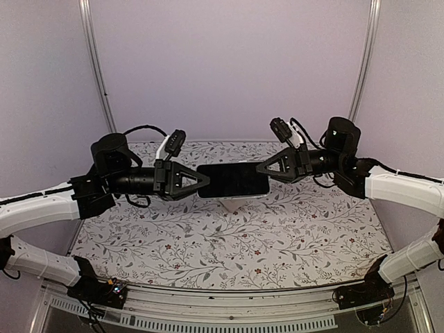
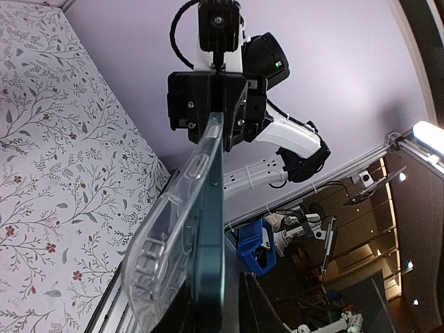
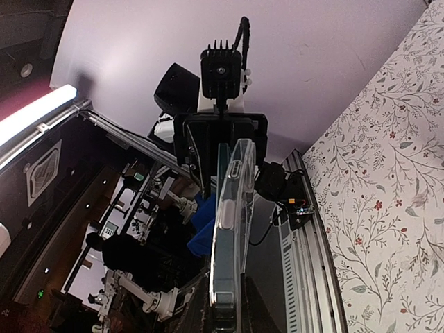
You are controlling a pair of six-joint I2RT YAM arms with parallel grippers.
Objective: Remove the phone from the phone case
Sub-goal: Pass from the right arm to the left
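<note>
Gripping stage, I'd say: above the table's (image 1: 229,243) middle your right gripper (image 1: 263,168) pinches 1 end of the phone (image 1: 232,180) and your left gripper is closing around the other, clear case (image 2: 161,243) partly off. Next: hold 1 end, peel case back.

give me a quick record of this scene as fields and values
phone: held level above the table, between the two arms
phone case: clear, partly off the phone
left gripper: jaws around the end by the left arm, grip unclear
right gripper: jaws shut on the phone case at the other end
task state: phone not yet out
</note>
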